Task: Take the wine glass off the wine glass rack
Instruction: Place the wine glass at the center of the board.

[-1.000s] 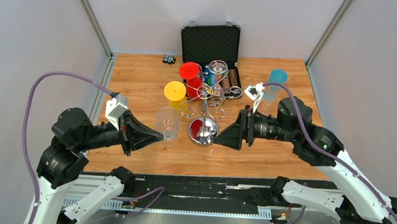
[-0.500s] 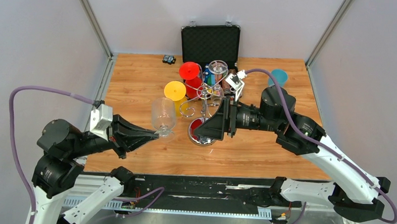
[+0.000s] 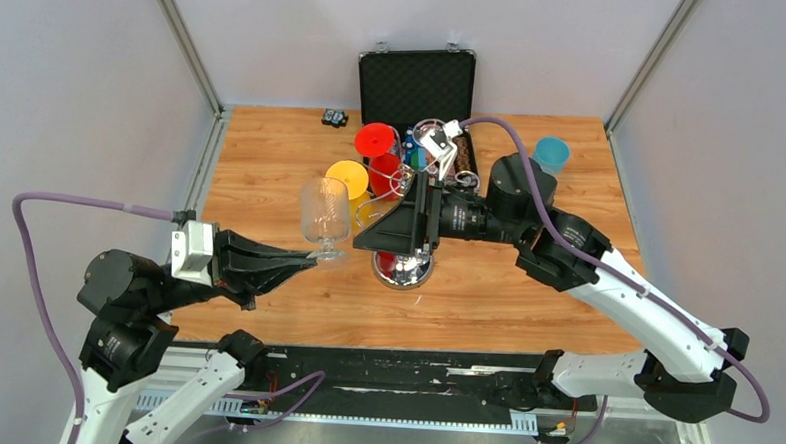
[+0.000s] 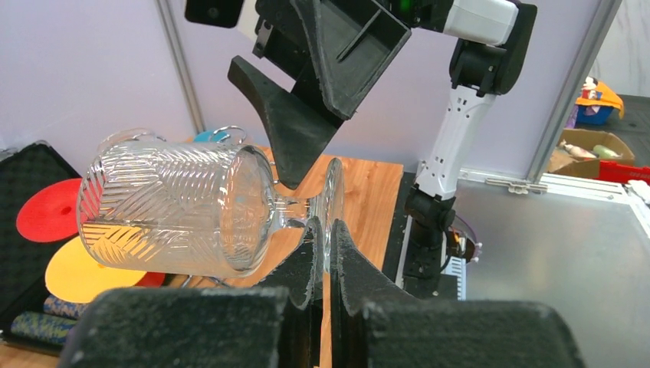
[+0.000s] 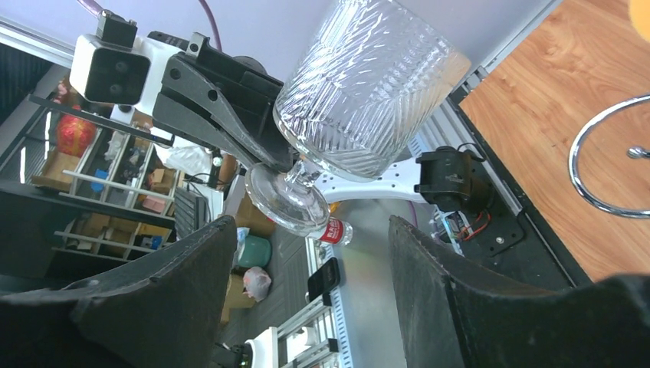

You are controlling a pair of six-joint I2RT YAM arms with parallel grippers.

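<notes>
My left gripper [image 3: 305, 262] is shut on the foot of a clear patterned wine glass [image 3: 325, 211] and holds it sideways in the air, left of the chrome wine glass rack [image 3: 403, 269]. In the left wrist view the glass [image 4: 172, 207] lies sideways and my gripper [image 4: 327, 232] pinches its foot edge-on. My right gripper [image 3: 368, 239] is open, over the rack and right of the glass. In the right wrist view its gripper [image 5: 310, 226] gapes just below the glass [image 5: 368, 84], without touching it. The rack's pole and arms are mostly hidden by the right gripper.
Red [image 3: 375, 141] and yellow [image 3: 347, 180] glasses hang on the rack's left side. An open black case [image 3: 416, 83] stands behind it. A blue cup [image 3: 550, 152] is at the back right, a small black object [image 3: 334, 117] at the back. A chrome ring [image 5: 605, 165] shows right.
My left gripper has lifted the clear glass higher and drawn it back a little. My right arm has swung left over the rack, up to the glass.
</notes>
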